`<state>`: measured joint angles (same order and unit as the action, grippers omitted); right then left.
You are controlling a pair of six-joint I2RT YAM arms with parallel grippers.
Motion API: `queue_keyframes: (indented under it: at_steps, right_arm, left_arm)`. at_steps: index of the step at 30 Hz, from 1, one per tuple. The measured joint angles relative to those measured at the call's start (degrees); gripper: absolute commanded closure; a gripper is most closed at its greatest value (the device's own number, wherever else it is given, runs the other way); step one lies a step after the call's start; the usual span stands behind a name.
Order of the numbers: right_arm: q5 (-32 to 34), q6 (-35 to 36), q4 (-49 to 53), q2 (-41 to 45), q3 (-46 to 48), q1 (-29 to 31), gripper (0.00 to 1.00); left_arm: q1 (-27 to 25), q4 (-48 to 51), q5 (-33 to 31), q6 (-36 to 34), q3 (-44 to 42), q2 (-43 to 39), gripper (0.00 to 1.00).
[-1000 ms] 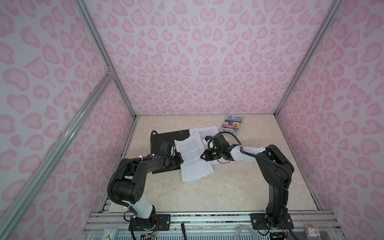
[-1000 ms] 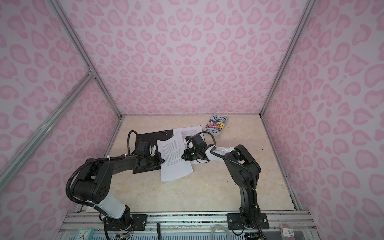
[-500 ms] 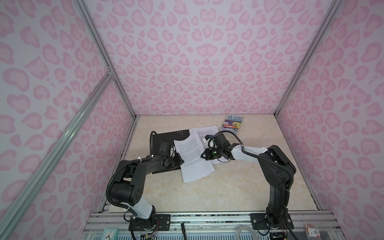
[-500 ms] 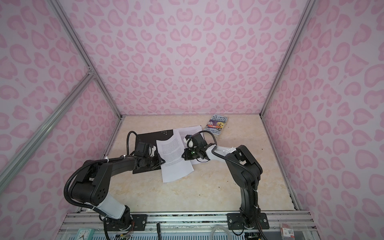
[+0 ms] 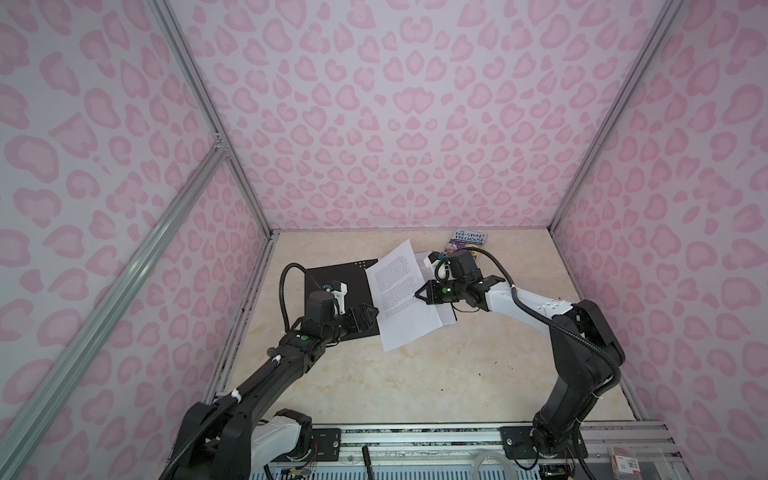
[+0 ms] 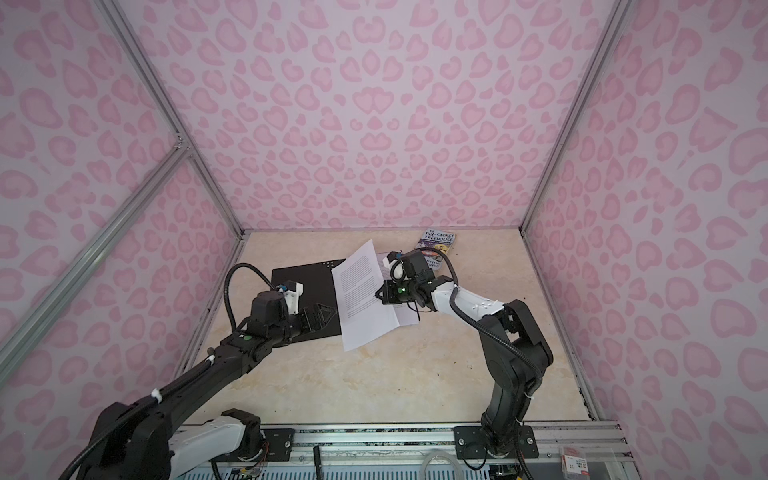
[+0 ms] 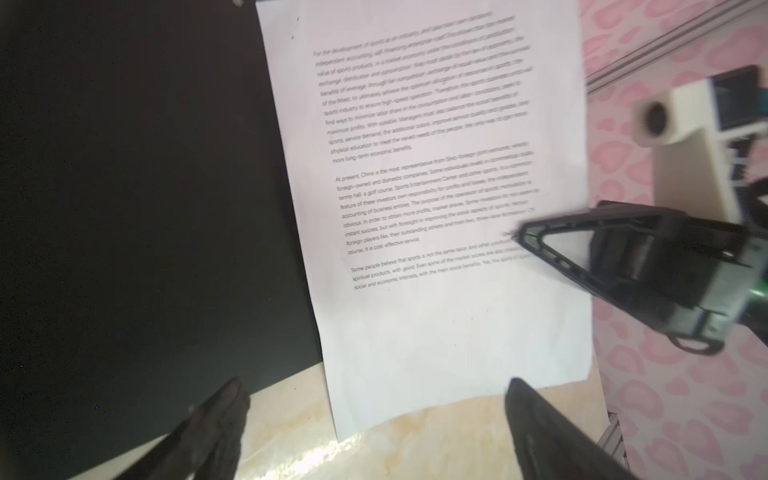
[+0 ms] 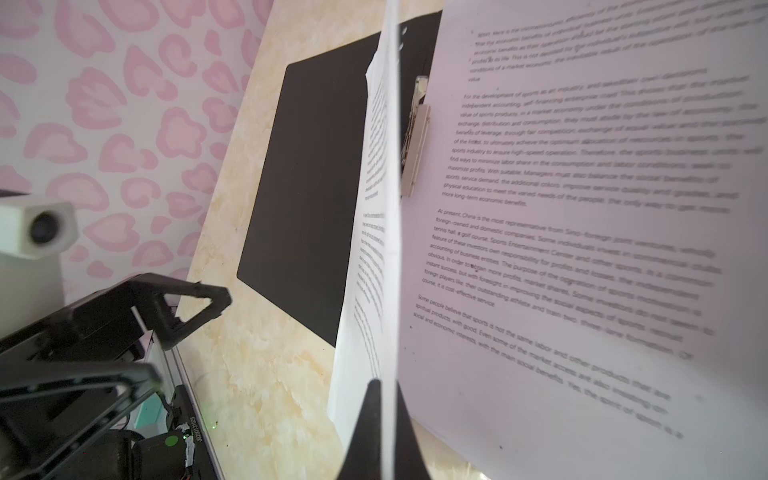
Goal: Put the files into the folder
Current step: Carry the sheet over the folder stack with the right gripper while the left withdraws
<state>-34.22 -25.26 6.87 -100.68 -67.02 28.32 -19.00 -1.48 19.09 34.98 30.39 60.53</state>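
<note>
Beige tabletop: one sheet tilted up, pinched tight in the right claw (left claw wide open, just beside)

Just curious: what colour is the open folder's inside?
Black. The folder shows best in the right wrist view, beside its pale spine clip.

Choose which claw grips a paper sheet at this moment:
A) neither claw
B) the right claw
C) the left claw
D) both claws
B: the right claw is shut on the edge of a raised paper sheet, while the left claw stands open and holds nothing.
</note>
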Motion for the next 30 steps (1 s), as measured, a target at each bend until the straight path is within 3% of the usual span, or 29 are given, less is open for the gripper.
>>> queue_keyframes:
  at_steps: [6,10,30]
  right_arm:
    - [0.7,0.9,5.0,0.9,-0.4,-4.7,1.0]
    - [1.5,1.6,7.9,1.2,-1.0,-7.3,1.0]
    - [1.7,4.5,16.2,-10.3,-16.4,-9.2,1.0]
  left_arm:
    - [-2.1,-3.5,-5.0,-2.0,-6.3,-17.8,0.03]
    - [-2.4,-5.1,-5.4,-2.0,-8.5,-23.5,0.03]
    - [-3.2,-6.4,-2.3,-0.5,-7.3,-19.6,0.03]
